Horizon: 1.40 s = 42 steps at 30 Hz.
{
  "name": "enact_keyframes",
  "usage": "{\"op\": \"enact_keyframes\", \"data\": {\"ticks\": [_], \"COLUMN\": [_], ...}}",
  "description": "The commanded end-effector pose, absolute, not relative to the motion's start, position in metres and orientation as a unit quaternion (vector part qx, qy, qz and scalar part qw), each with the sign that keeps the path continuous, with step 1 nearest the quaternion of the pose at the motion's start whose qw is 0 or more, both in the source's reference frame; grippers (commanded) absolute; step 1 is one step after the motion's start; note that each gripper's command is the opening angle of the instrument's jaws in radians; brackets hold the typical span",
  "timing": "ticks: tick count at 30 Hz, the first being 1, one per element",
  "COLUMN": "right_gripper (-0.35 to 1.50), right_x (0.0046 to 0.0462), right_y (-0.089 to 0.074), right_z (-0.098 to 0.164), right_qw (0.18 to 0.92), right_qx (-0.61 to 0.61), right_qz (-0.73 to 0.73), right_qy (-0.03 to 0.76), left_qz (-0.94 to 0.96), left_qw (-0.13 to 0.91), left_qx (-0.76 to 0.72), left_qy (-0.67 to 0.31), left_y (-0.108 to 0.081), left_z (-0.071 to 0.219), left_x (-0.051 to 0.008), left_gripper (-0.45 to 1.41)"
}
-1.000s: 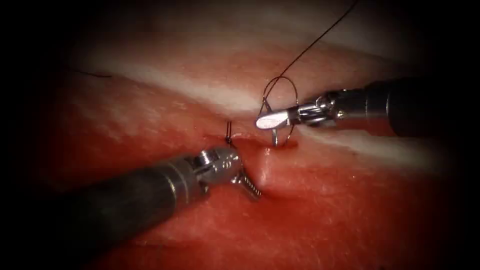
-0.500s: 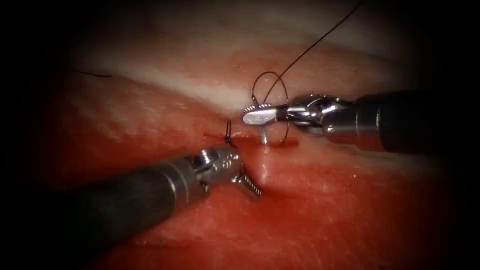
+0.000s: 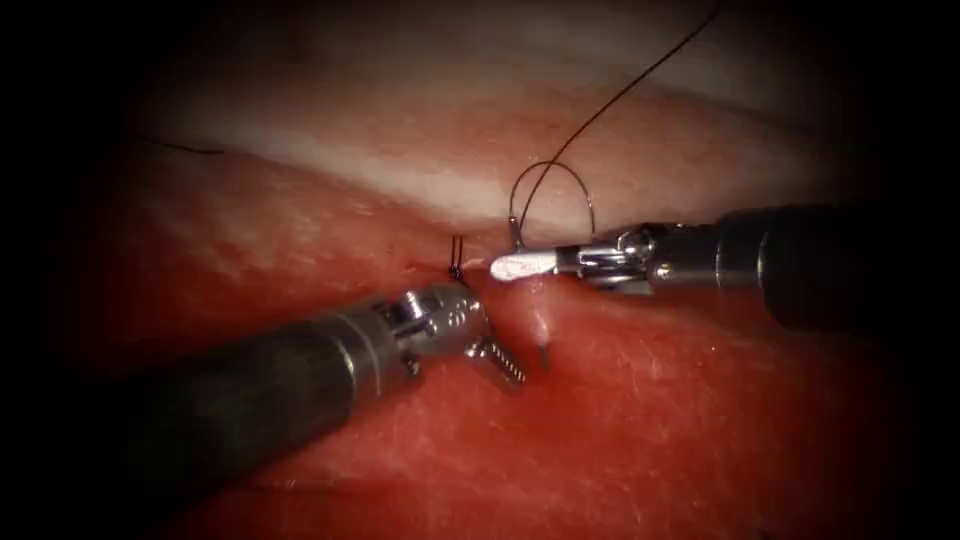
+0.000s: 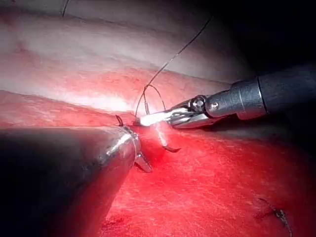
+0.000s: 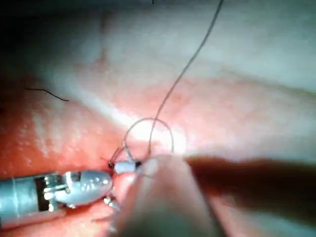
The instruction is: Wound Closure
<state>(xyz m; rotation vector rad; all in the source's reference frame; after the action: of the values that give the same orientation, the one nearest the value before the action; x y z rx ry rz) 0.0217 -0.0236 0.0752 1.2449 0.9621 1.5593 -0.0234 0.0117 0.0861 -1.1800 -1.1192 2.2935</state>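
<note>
Needle (image 3: pixel 552 200) driven into the tissue (image 3: pixel 700 420) at frame centre.
Right tool (image 3: pixel 520 265) jaws pinch its tail end; the arc stands upright, tip (image 3: pixel 543 352) pointing down. Left tool (image 3: pixel 497 362) jaws spread, empty.

Curved needle (image 3: pixel 553 190) arcs through the tissue (image 3: pixel 650 400) (tip emerging), thread (image 3: pixel 630 85) trailing.

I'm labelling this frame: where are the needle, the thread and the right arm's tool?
needle (image 3: pixel 556 170), endoscope view, top of its arc.
thread (image 3: pixel 640 78), endoscope view, mid-strand above the tissue.
right arm's tool (image 3: pixel 522 265), endoscope view, its bright tip.
</note>
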Motion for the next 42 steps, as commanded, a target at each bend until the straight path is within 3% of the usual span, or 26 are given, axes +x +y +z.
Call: {"op": "enact_keyframes", "data": {"ticks": [1,10,11,13,16,19,31,34,37,42], "right_gripper": [-0.35,-0.33,0.1,0.67,1.03,1.25,1.25,1.23,1.2,1.2], "right_x": [0.0221,0.0218,0.0218,0.0218,0.0214,0.0209,0.0178,0.0178,0.0175,0.0174], "right_y": [-0.0235,-0.024,-0.0238,-0.0233,-0.0222,-0.021,-0.0193,-0.0196,-0.0198,-0.0198], "right_z": [0.0758,0.0747,0.0746,0.0746,0.0748,0.0752,0.0756,0.0753,0.075,0.075], "right_qw": [0.447,0.454,0.466,0.497,0.528,0.538,0.558,0.559,0.56,0.56], "right_qx": [0.505,0.539,0.529,0.503,0.473,0.456,0.436,0.437,0.438,0.438], "right_qz": [0.631,0.604,0.592,0.56,0.525,0.509,0.49,0.489,0.488,0.488], "right_qy": [0.383,0.372,0.39,0.432,0.471,0.494,0.508,0.507,0.507,0.507], "left_qz": [0.805,0.807,0.808,0.81,0.813,0.817,0.8,0.798,0.787,0.775], "left_qw": [0.163,0.166,0.168,0.16,0.139,0.115,0.101,0.089,0.097,0.106], "left_qx": [-0.414,-0.413,-0.413,-0.421,-0.44,-0.46,-0.555,-0.574,-0.596,-0.616], "left_qy": [-0.393,-0.387,-0.385,-0.375,-0.355,-0.33,-0.203,-0.159,-0.123,-0.095], "left_y": [0.0118,0.0116,0.0116,0.0115,0.0113,0.011,0.0107,0.0111,0.0115,0.0118], "left_z": [0.0867,0.0862,0.086,0.0853,0.084,0.0825,0.0784,0.079,0.0796,0.0802], "left_x": [-0.0239,-0.0236,-0.0235,-0.0232,-0.0228,-0.0223,-0.0217,-0.022,-0.0224,-0.0236], "left_gripper": [-0.16,-0.16,-0.15,-0.11,0.02,0.14,0.59,0.79,0.81,0.66]}}
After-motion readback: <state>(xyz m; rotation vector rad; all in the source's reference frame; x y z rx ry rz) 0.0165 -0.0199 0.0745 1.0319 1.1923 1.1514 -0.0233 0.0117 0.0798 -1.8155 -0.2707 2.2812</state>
